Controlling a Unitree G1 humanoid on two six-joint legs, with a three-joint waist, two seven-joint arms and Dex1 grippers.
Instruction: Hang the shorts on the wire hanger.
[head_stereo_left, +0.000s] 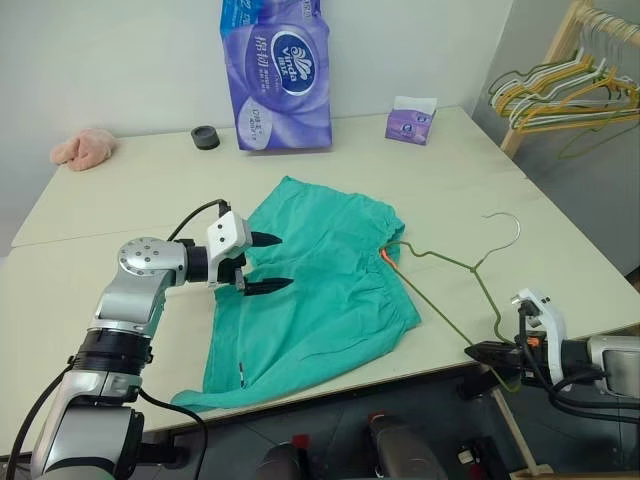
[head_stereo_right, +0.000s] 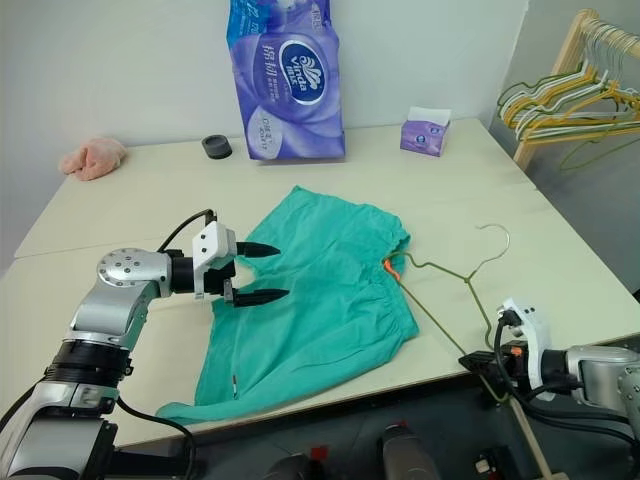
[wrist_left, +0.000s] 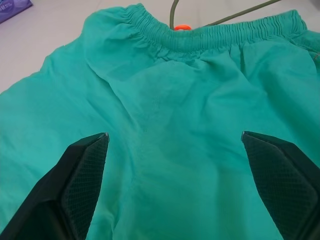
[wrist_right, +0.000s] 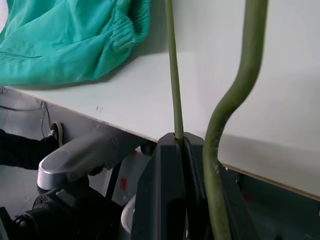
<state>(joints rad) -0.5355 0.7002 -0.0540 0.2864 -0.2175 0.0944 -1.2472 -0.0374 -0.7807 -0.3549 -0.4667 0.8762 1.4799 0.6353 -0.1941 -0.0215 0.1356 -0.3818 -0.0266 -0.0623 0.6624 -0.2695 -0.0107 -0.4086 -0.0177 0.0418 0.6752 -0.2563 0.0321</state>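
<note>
The teal-green shorts (head_stereo_left: 320, 290) lie flat on the table, waistband toward the right with a small orange tag (head_stereo_left: 385, 256). My left gripper (head_stereo_left: 271, 263) hovers open over the left part of the shorts, and its black fingers (wrist_left: 82, 175) stand wide apart above the fabric (wrist_left: 175, 125). The dark olive wire hanger (head_stereo_left: 470, 270) lies on the table right of the shorts, one end reaching the waistband, hook pointing away. My right gripper (head_stereo_left: 490, 352) is shut on the wire hanger's lower corner at the table's front edge; in the right wrist view the wire (wrist_right: 172, 75) runs out from its closed fingers.
A purple tissue pack (head_stereo_left: 275, 70), a small purple tissue box (head_stereo_left: 411, 120), a black round cap (head_stereo_left: 205, 137) and a pink cloth lump (head_stereo_left: 82, 148) sit along the table's far side. A wooden rack with bunched yellow and green hangers (head_stereo_left: 565, 95) stands at the right.
</note>
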